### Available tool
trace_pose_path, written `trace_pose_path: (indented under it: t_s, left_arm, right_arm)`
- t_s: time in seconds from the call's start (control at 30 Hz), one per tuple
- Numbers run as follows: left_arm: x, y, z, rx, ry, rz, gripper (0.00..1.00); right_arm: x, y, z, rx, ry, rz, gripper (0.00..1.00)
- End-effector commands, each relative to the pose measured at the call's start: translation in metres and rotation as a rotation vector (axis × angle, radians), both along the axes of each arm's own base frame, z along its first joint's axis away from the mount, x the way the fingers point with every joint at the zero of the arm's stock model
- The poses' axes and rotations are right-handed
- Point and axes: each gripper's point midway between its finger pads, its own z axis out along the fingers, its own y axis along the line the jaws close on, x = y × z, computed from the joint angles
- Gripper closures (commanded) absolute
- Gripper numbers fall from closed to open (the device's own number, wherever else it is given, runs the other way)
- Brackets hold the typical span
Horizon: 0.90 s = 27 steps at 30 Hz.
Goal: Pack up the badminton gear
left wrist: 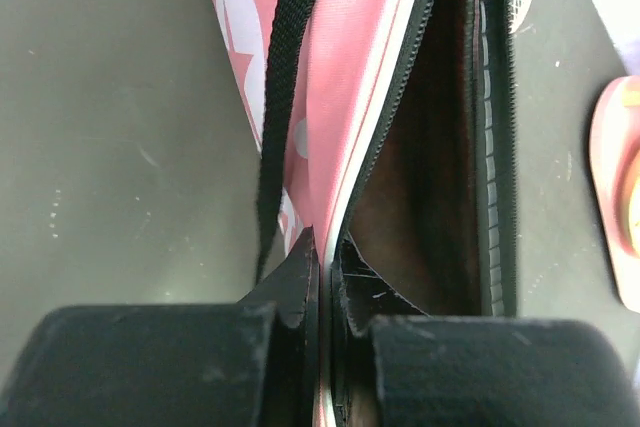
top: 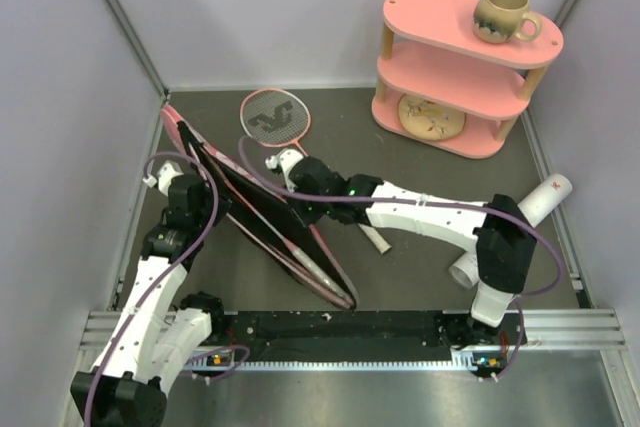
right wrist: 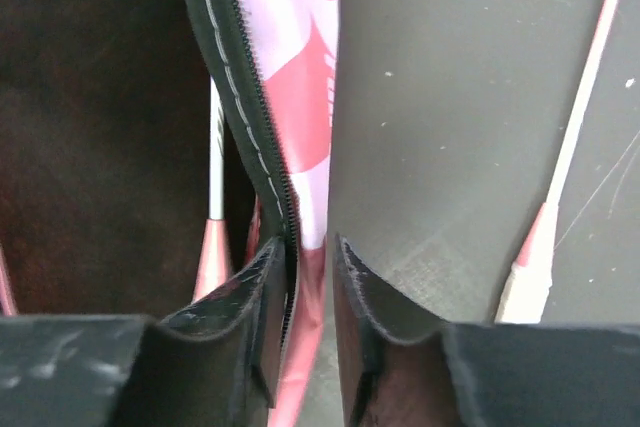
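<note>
— While both claws are at the bag [top: 252, 205], where does everything lie?

— The pink bag stands on edge left of centre, running from the far left corner toward the near middle. The left gripper [left wrist: 325, 247] is closed almost completely on the left zip edge, with only thin fabric between its jaws. The right gripper [right wrist: 310, 247] is opening at the opposite zip edge. One racket [right wrist: 213, 147] is already inside, its shaft showing against the dark lining. The second racket [top: 275, 115] lies flat on the table [top: 420, 157], head at the far side and shaft passing under the right arm. The white tube [top: 548, 199] rests at the right, well apart from the bag.

— What could go wrong?

— Mostly the grip. The left claw has only a sliver of edge, so I'd judge that spreading the arms wider could pull the fabric free. The mouth would then drop shut over the racket inside.

— Anything else?

— The black strap [left wrist: 285, 77] hangs loose just beside the left fingers and might snag on them. The right arm also sits low over the loose racket, so a careless sweep could knock it away. I can't find any shuttlecocks.
</note>
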Motion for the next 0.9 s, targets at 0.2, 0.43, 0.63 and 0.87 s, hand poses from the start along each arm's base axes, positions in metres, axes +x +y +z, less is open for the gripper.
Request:
trace_pose_path:
  t_s: [0.2,0.43,0.63,0.87]
  left_arm:
    - [0.009,0.006,0.02,0.101,-0.071,-0.042,1.0]
    - [0.013,0.008,0.022,0.105,-0.067,-0.026,1.0]
    - [0.024,0.008,0.038,0.137,-0.095,-0.05,1.0]
    - [0.034,0.012,0.045,0.174,-0.092,-0.042,1.0]
  right_arm:
    - [0.052,-0.019,0.109,0.458,0.046,0.064,0.16]
    - [0.157,-0.034,0.044,0.18,-0.034,-0.163,0.13]
    - [0.205,-0.033,-0.002,0.018,-0.061,-0.264,0.2]
    - [0.221,-0.024,-0.063,-0.085,-0.02,-0.24,0.35]
